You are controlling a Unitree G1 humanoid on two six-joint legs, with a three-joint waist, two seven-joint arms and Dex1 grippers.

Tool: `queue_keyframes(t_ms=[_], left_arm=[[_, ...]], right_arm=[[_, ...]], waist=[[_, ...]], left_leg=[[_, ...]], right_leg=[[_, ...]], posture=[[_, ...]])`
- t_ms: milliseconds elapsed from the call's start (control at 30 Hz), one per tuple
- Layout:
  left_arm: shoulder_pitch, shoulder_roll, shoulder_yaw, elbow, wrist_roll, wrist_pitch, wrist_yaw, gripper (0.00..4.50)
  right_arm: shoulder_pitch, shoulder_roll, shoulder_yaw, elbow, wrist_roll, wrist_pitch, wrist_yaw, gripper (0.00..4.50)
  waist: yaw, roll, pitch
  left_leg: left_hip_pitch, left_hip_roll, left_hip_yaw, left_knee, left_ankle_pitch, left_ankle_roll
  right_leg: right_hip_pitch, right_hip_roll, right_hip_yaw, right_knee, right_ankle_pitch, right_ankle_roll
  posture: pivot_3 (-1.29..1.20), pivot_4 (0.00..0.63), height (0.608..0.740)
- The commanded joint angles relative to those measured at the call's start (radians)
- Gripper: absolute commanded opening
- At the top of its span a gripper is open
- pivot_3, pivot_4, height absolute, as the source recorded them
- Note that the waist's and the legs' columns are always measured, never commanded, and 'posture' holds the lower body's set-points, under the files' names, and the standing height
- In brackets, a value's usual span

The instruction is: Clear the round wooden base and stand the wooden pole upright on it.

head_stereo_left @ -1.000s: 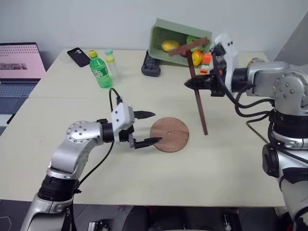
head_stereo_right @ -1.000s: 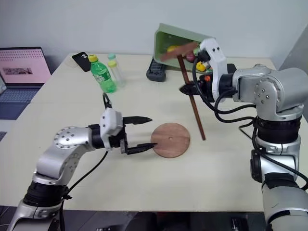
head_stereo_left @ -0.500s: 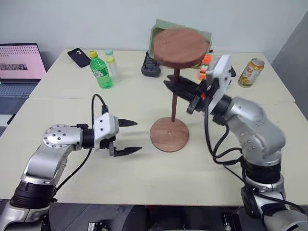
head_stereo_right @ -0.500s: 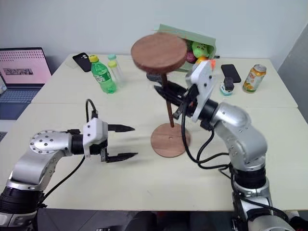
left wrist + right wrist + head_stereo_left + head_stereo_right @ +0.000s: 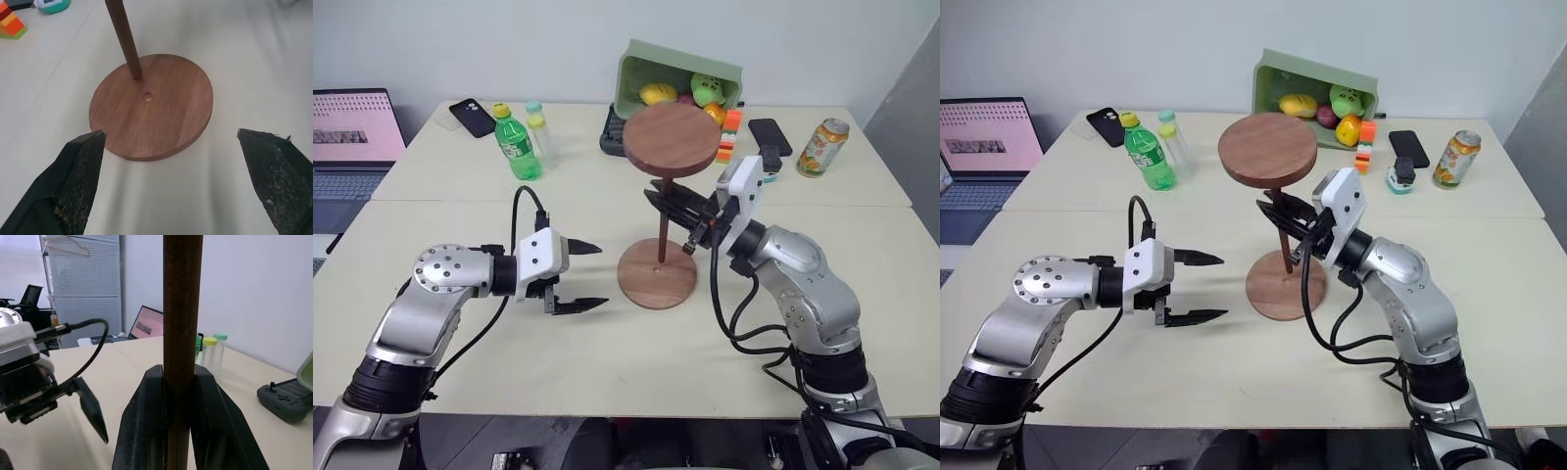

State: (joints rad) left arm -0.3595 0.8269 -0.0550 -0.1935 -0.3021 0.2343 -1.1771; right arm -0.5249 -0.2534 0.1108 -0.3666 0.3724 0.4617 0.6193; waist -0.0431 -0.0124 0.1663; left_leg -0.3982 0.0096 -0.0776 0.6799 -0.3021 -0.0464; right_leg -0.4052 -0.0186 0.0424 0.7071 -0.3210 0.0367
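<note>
The round wooden base (image 5: 641, 285) lies flat on the table with nothing else on it, its small centre hole (image 5: 146, 97) bare. The wooden pole (image 5: 664, 227) stands nearly upright over it with its disc (image 5: 671, 139) on top. Its lower end (image 5: 136, 74) meets the base just beside the hole. My right gripper (image 5: 668, 209) is shut on the rod at mid-height, and its fingers (image 5: 146, 416) clamp both sides. My left gripper (image 5: 603, 275) is open just left of the base, with nothing between its fingers (image 5: 78, 171).
A tipped green bin (image 5: 636, 69) with toy fruit stands at the back. Near it are a black controller (image 5: 610, 134), coloured blocks (image 5: 731, 132), a phone (image 5: 766, 137) and a can (image 5: 822, 147). At back left are a green bottle (image 5: 516, 144), a small bottle (image 5: 540, 127), another phone (image 5: 473, 116) and a laptop (image 5: 347, 127).
My right gripper swung the pole from a slant with the disc far back to upright over the base and lowered it. My left gripper drew back leftward from the base's edge.
</note>
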Motion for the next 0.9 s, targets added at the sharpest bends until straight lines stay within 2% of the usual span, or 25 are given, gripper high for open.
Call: queue_keyframes(t_ms=[33,900], left_arm=[[-0.011,0.002,0.002,-0.006,0.004,-0.014,-0.001,4.5],[0.003,0.006,0.014,0.011,0.012,-0.036,-0.01,4.5]], right_arm=[[0.004,0.005,0.007,-0.013,0.001,-0.038,0.001,0.24],[0.05,0.001,0.079,0.083,-0.059,-0.168,0.031,0.24]], waist=[[0.0,0.0,0.0],[-0.001,0.0,0.0]], left_leg=[[0.0,0.0,0.0,0.0,0.0,0.0],[0.0,0.0,0.0,0.0,0.0,0.0]], right_leg=[[0.0,0.0,0.0,0.0,0.0,0.0],[0.0,0.0,0.0,0.0,0.0,0.0]], posture=[[0.0,0.15,0.74],[0.0,0.15,0.74]])
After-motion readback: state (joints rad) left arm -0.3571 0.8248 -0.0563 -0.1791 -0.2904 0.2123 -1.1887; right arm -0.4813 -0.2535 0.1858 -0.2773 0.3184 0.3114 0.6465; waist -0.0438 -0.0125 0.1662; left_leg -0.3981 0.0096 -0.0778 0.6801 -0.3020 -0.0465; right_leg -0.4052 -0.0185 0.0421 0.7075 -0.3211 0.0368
